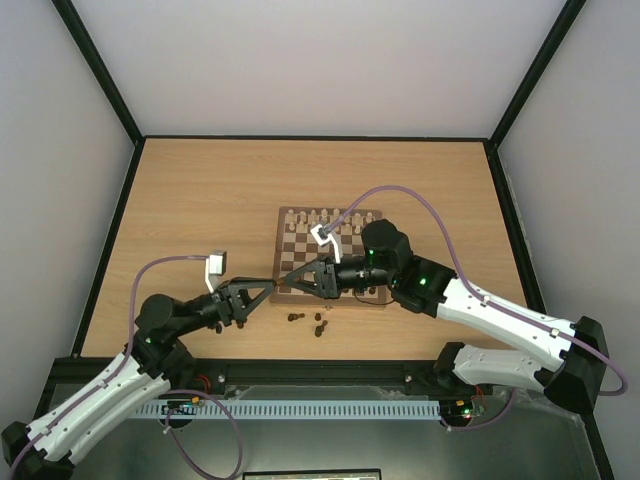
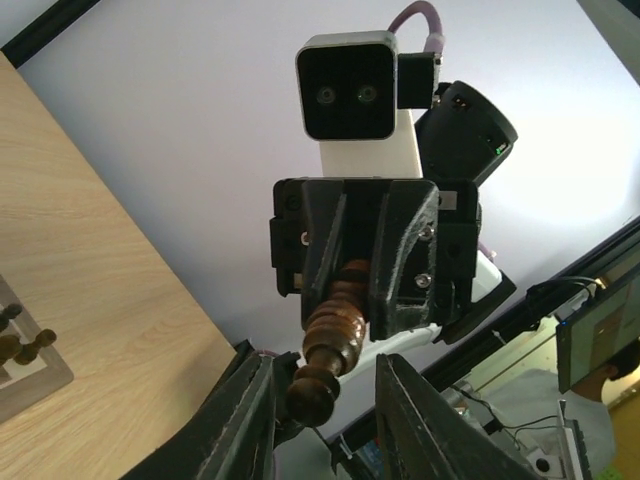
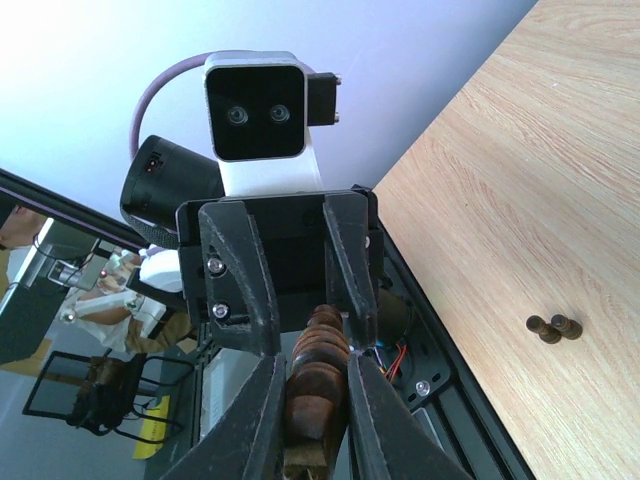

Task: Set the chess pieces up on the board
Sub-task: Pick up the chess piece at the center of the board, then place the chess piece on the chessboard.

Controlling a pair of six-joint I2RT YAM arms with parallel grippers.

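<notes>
Handover of a dark chess piece (image 2: 328, 335), by all signs, in mid-air between the two claws. Right claw (image 1: 290, 281) pressed tight on the piece's body, rounded end poking out toward the left claw (image 1: 268, 288). Left claw part-spread around that end, close against it on one side, a clear gap on the other; no pinch yet.

To do it well:
- Centre the rounded end between the left fingers.
- Close to an even squeeze from both pads.
- Only then loosen the right claw, and never pull apart sooner, for fear of a drop onto the desk (image 1: 200, 200).
- Keep the piece's long axis in line with both claws, without twist.

Pose: both arms stretched low and nearly level, claws tip to tip, wrists facing one another. Meeting point just off the near left corner of the board (image 1: 298, 252), above the desk. On the base side of the joined claws and a little to their right, a few more dark pieces (image 1: 308, 320) loose on the desk, yet to be placed.
</notes>
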